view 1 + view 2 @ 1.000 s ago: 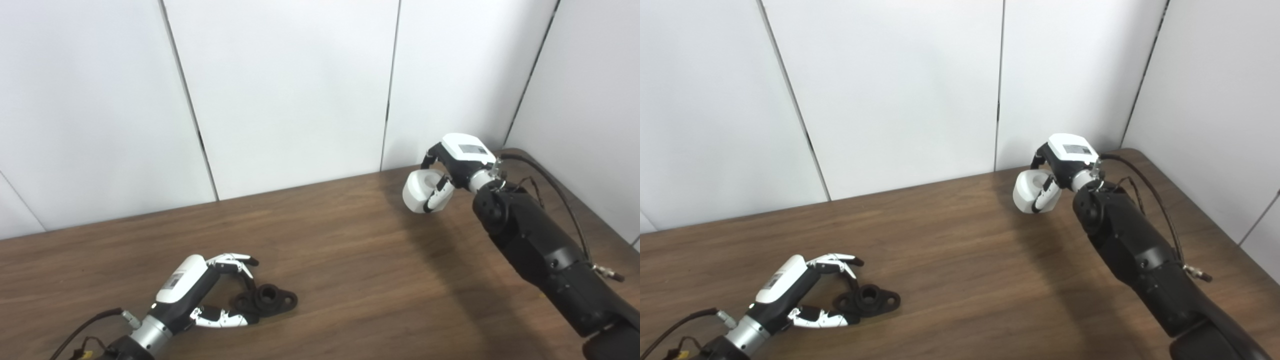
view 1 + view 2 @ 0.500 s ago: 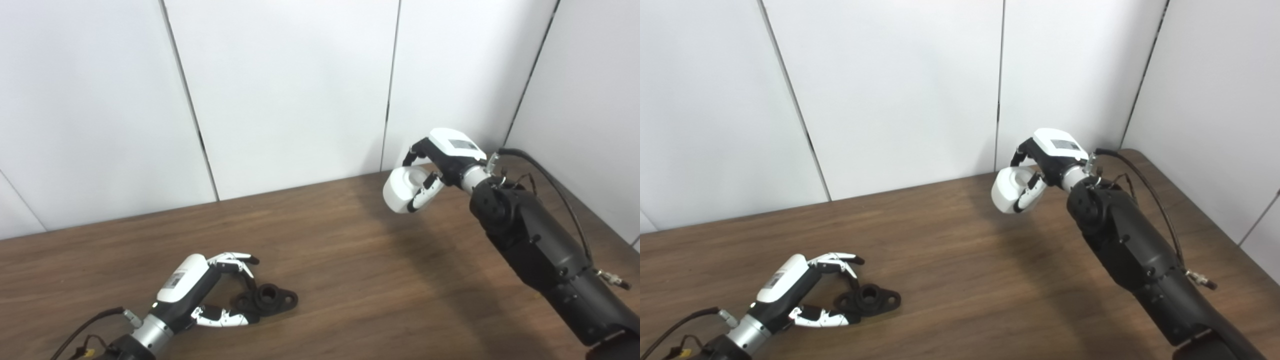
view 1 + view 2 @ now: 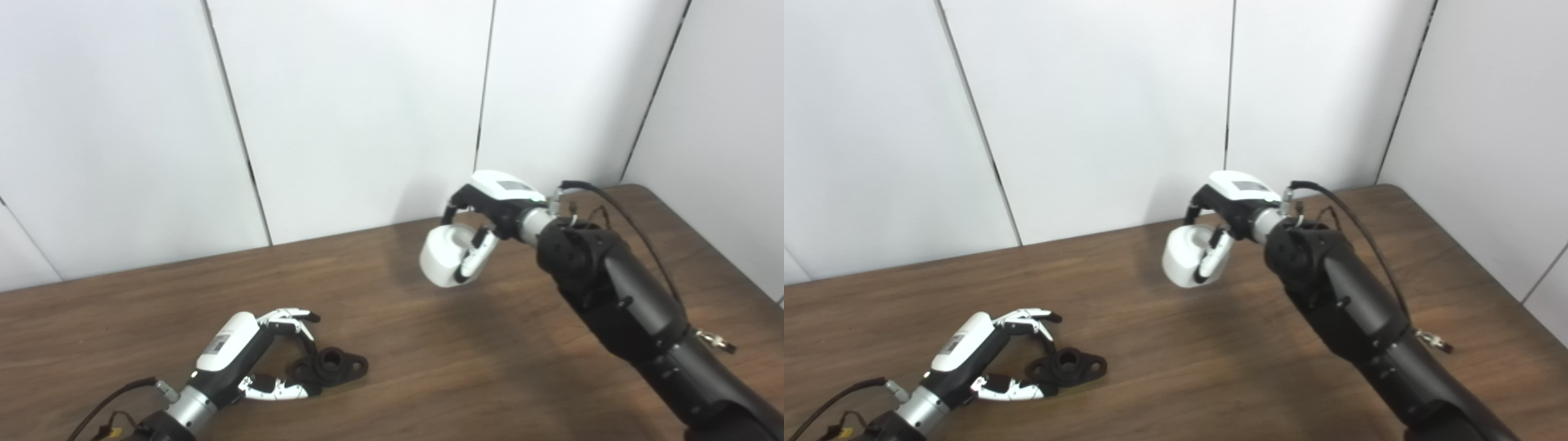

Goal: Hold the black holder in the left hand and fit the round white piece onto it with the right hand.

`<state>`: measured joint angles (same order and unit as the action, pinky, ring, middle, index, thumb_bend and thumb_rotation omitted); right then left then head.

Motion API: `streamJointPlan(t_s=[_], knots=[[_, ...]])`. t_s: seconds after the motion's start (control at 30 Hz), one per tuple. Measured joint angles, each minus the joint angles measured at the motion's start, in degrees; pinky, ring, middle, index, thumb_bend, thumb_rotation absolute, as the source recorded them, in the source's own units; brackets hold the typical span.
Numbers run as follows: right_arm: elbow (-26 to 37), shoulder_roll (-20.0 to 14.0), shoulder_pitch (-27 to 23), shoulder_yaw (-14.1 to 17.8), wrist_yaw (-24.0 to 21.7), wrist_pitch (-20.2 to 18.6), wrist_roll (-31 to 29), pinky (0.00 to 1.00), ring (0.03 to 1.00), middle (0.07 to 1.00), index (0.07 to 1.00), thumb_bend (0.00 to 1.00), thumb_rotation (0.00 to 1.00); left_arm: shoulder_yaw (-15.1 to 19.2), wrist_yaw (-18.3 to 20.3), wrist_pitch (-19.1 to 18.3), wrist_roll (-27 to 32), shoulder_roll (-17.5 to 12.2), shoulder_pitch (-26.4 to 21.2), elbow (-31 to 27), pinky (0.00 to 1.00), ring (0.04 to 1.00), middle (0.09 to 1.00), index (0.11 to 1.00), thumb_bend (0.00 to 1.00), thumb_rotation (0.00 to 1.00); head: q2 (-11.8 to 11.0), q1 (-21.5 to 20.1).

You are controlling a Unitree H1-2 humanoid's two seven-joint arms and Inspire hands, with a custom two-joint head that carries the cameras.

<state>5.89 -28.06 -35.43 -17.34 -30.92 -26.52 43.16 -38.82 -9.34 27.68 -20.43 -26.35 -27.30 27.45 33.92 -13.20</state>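
Black holder [image 3: 329, 365] is seen lying flat on the desk [image 3: 465, 355], between the spread fingers and thumb of the left robot hand [image 3: 254, 355]; the fingertips are at its near lobe, but no firm closing on it can be made out. It is judged to be a stiff, fairly light moulded part with a raised hub and two ears, best taken across the hub or one ear so that the bore is left free. The round white piece [image 3: 442, 264] is held above the desk, well apart from the left robot hand and up to its right, with the right robot hand [image 3: 484, 229] curled around its rim. It looks rigid and smooth, so slipping in a loose grasp is judged possible. Open wood is seen between the two robot hands, with nothing in the way. The desk's back edge against the wall panels [image 3: 361, 110] lies just behind the right robot hand, and the desk's corner further to its right.
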Motion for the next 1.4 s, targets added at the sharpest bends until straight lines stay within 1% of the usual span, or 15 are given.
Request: streamJointPlan(t_s=[0.1, 0.13, 0.17, 0.27, 0.43, 0.47, 0.5, 0.57, 0.63, 0.77, 0.93, 1.1, 1.13, 1.27, 1.4], knots=[[0.4, 1.56, 0.01, -0.32, -0.46, 0.09, -0.39, 0.77, 0.807, 0.749, 0.482, 0.53, 0.14, -0.01, -0.47, 0.0, -0.43, 0.45, 0.0, 0.19, 0.7, 0.834, 0.804, 0.489, 0.52, 0.05, 0.27, 1.51], [0.69, 1.8, 0.01, -0.36, -0.55, 0.13, -0.76, 0.76, 0.804, 0.751, 0.482, 0.53, 0.14, -0.02, -0.81, 0.0, -0.57, 0.73, 0.0, 0.41, 0.71, 0.839, 0.806, 0.489, 0.52, 0.05, 0.61, 2.99], [1.06, 1.89, 0.01, -0.4, -0.7, 0.17, -1.09, 0.75, 0.802, 0.752, 0.482, 0.53, 0.14, 0.02, -1.05, 0.0, -0.63, 1.02, 0.03, 0.53, 0.71, 0.844, 0.81, 0.489, 0.52, 0.06, 0.62, 3.0], [1.55, 1.94, -0.05, -0.42, -0.75, 0.36, -1.49, 0.73, 0.804, 0.758, 0.482, 0.53, 0.14, 0.05, -1.26, 0.0, -0.88, 1.29, -0.02, 0.92, 0.7, 0.851, 0.818, 0.489, 0.52, 0.06, 1.05, 5.54], [2.12, 2.28, -0.05, -0.42, -0.83, 0.59, -3.03, 0.73, 0.793, 0.754, 0.481, 0.53, 0.14, 0.58, -1.37, 0.0, -1.24, 2.14, -0.26, 1.82, 0.71, 0.855, 0.818, 0.489, 0.52, 0.06, 1.5, 8.36], [2.47, 2.44, -0.07, -0.4, -0.84, 0.61, -3.58, 0.73, 0.789, 0.752, 0.48, 0.53, 0.14, 0.88, -1.37, 0.0, -1.54, 2.36, -0.22, 1.92, 0.72, 0.858, 0.82, 0.489, 0.52, 0.06, 1.5, 8.36], [2.83, 2.61, -0.09, -0.39, -0.86, 0.63, -3.91, 0.72, 0.779, 0.747, 0.48, 0.53, 0.14, 1.13, -1.37, 0.0, -2.0, 2.57, -0.21, 2.01, 0.72, 0.858, 0.821, 0.489, 0.52, 0.06, 1.58, 9.93], [3.92, 3.17, -0.29, -0.43, -0.9, 0.82, -4.37, 0.71, 0.776, 0.746, 0.481, 0.52, 0.14, 1.56, -1.37, 0.0, -2.98, 2.87, -0.24, 2.27, 0.71, 0.857, 0.822, 0.489, 0.52, 0.06, 1.58, 10.12], [4.37, 3.35, -0.75, -0.68, -0.94, 1.17, -4.53, 0.71, 0.774, 0.748, 0.481, 0.52, 0.14, 1.98, -1.37, -0.01, -3.73, 3.28, -0.36, 2.56, 0.71, 0.86, 0.826, 0.489, 0.52, 0.06, 1.85, 11.88], [5.4, 3.54, -1.52, -1.25, -0.94, 1.9, -4.77, 0.69, 0.763, 0.744, 0.481, 0.52, 0.14, 2.65, -1.37, -0.01, -5.11, 3.95, -0.54, 3.01, 0.7, 0.853, 0.822, 0.489, 0.52, 0.06, 2.2, 12.93], [5.57, 4.44, -1.98, -2.47, -1.18, 2.75, -5.86, 0.72, 0.779, 0.745, 0.481, 0.52, 0.14, 2.69, -1.58, 0.0, -5.27, 4.68, -1.17, 4.18, 0.71, 0.853, 0.819, 0.488, 0.52, 0.07, 2.81, 13.9], [6.01, 5.27, -2.12, -3.89, -2.84, 3.35, -6.29, 0.71, 0.786, 0.741, 0.48, 0.53, 0.14, 2.65, -1.66, 0.0, -5.46, 4.95, -1.5, 4.64, 0.71, 0.856, 0.818, 0.488, 0.52, 0.07, 3.34, 14.69], [6.01, 5.37, -2.19, -3.99, -2.96, 3.74, -6.47, 0.74, 0.79, 0.739, 0.48, 0.53, 0.14, 2.66, -1.69, -0.01, -5.71, 5.06, -1.57, 4.77, 0.71, 0.857, 0.819, 0.488, 0.52, 0.07, 3.43, 14.87], [6.08, 5.59, -2.69, -4.33, -3.24, 4.32, -6.62, 0.78, 0.796, 0.738, 0.48, 0.53, 0.14, 2.7, -2.06, -0.07, -7.91, 5.29, -1.79, 4.97, 0.71, 0.857, 0.827, 0.488, 0.52, 0.07, 3.69, 15.31], [6.21, 5.81, -3.08, -5.15, -3.64, 4.84, -6.76, 0.74, 0.788, 0.74, 0.48, 0.53, 0.14, 2.72, -2.06, -0.11, -9.24, 5.31, -2.05, 4.94, 0.7, 0.847, 0.823, 0.488, 0.52, 0.07, 3.87, 15.83]])
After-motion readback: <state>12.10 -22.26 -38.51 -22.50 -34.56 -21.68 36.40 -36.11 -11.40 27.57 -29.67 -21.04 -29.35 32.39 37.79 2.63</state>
